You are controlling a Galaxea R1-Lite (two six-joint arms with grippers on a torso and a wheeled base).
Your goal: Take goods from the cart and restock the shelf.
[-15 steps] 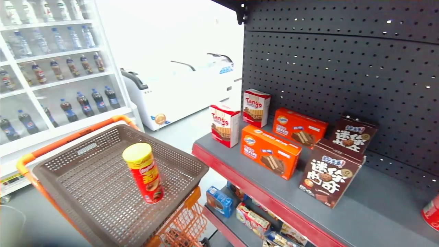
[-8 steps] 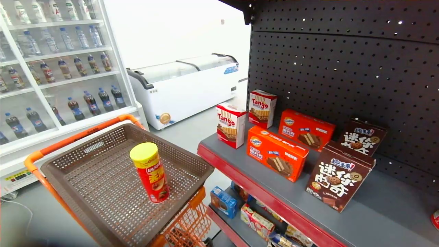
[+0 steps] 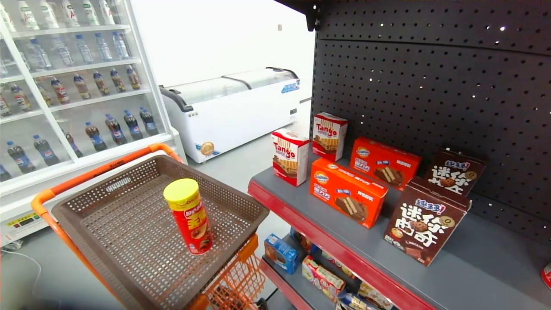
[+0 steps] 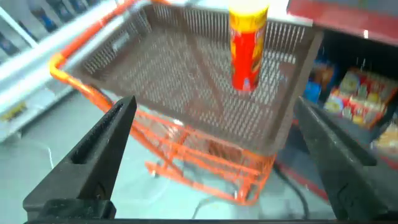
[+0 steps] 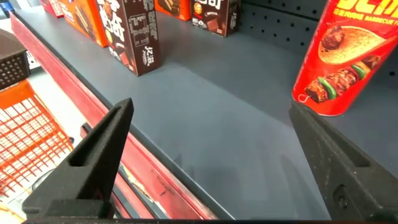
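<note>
The crisp can (yellow lid, red body) stands upright in the brown basket on top of the orange cart, near the basket's side facing the shelf.

The left hand is held outside the cart, aimed at the basket. Its two dark fingers are spread wide and grasp nothing, and the can shows between them but well beyond their tips.

The right hand hangs just above the grey top board of the shelf, close to its red front edge. It is likewise released, with the fingers far apart and nothing between them. A second can stands on the board ahead of this hand, apart from its fingers.

Farther along the same board stand two brown boxes, then two orange boxes, and two red-and-white wafer boxes at the end nearest the cart, each pair set one behind the other.
</note>
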